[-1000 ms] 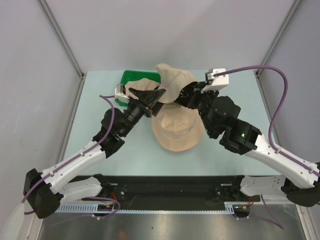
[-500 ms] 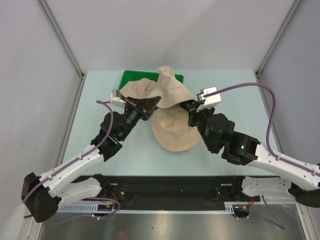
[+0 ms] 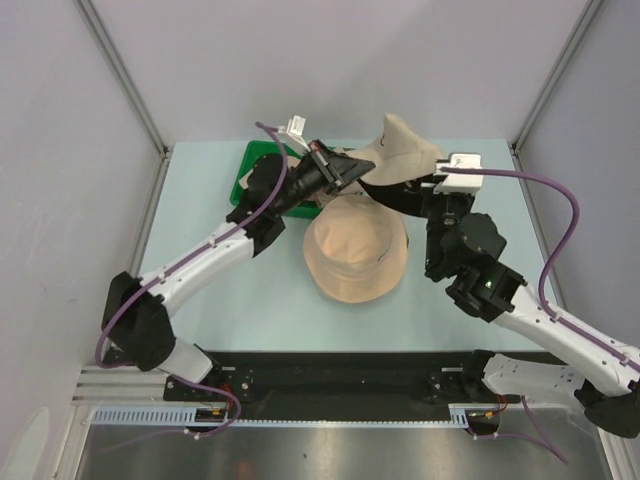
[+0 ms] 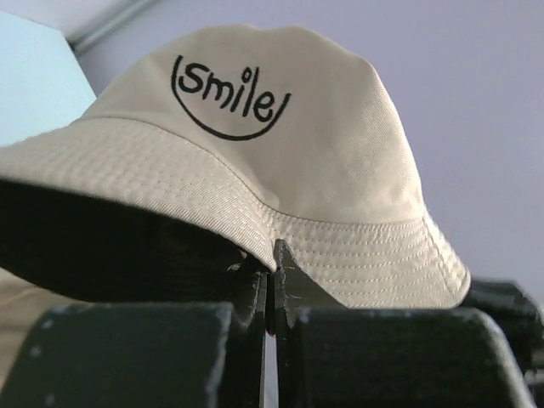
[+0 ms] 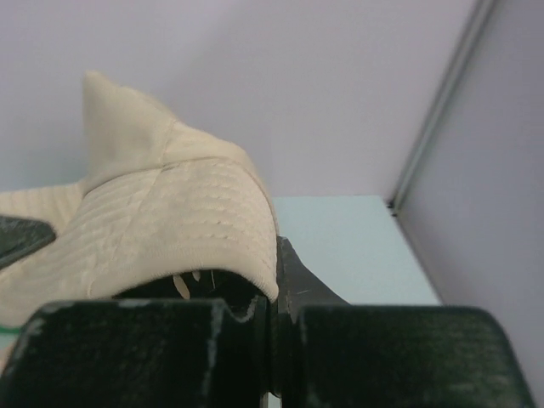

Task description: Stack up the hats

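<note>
Top view. One raised hat (image 3: 402, 148), beige, held clear of the table (image 3: 260, 310), just behind the flat hat (image 3: 355, 250) (black lining showing underneath). Gripped on the brim at two ends: by the left gripper (image 3: 352, 166) behind the flat hat's left half, by the right gripper (image 3: 428, 188) behind its right edge. Flat hat lying crown up, not touched by either arm. Green tray (image 3: 243, 185) at the rear left of the flat hat, largely hidden by the left arm.

Left wrist view. Pressed together on the stitched brim of the raised hat (image 4: 255, 144), fabric pinched between the fingertips; "Smile" printed in black on the crown.

Right wrist view. Likewise clamped on the brim edge, no gap seen; crown crumpled up to a peak (dark lining visible beneath).
</note>
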